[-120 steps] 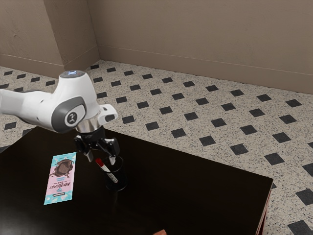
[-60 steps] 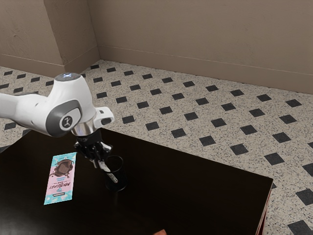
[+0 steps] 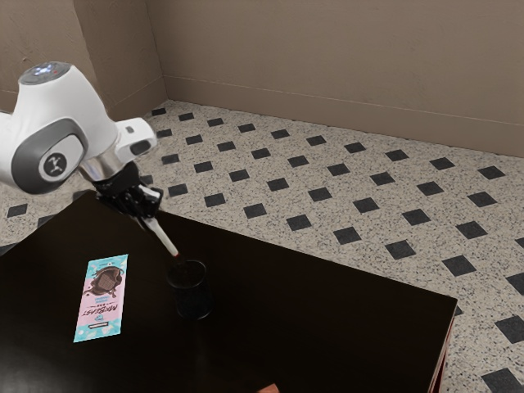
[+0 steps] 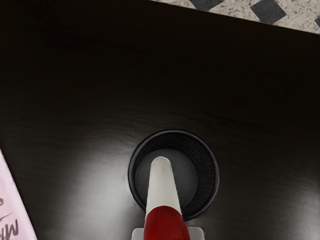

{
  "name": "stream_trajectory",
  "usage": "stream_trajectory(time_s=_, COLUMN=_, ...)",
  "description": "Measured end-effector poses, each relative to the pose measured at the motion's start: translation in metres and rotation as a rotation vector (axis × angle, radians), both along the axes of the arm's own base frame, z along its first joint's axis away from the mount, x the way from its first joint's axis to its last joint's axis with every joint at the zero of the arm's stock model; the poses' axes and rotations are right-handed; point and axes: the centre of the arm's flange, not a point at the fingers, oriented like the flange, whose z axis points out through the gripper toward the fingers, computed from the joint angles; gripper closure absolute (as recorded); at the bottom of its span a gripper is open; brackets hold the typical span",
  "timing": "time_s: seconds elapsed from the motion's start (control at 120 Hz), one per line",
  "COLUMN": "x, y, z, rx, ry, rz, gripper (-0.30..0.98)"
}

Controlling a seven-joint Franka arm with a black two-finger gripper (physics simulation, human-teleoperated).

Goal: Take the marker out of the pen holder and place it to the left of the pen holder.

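Red and white, on the slant

From the exterior view's left: the chocolate bar [image 3: 102, 299] lies flat on the desk [image 3: 327, 336]; next comes the end effector [image 3: 147, 217], closed on the marker [image 3: 166, 238] near its red cap. The marker's long axis runs down from the grip toward the exterior view's right, its free end at the mouth of the pen holder [image 3: 193, 304]. Whether it clears the rim I cannot tell; a little more lift seems wise before moving sideways. Compared with a second ago, grip and marker are higher and further toward that view's left; the holder stands where it did.
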Motion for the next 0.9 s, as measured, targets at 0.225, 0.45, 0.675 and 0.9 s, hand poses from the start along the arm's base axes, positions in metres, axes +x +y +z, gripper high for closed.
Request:
stream_trajectory(time_s=0.225, x=0.0, y=0.039, z=0.004, rx=0.052, ry=0.019, rz=0.069, gripper=0.78)
stream_trajectory(time_s=0.45, x=0.043, y=0.079, z=-0.066, rx=0.059, ry=0.065, rz=0.068, gripper=0.79)
stream_trajectory(time_s=0.675, x=0.085, y=0.094, z=-0.103, rx=0.099, ry=-0.086, rz=-0.038, gripper=0.79)
stream_trajectory(time_s=0.9, x=0.093, y=0.129, z=-0.118, rx=0.128, ry=-0.187, rz=-0.061, gripper=0.51)
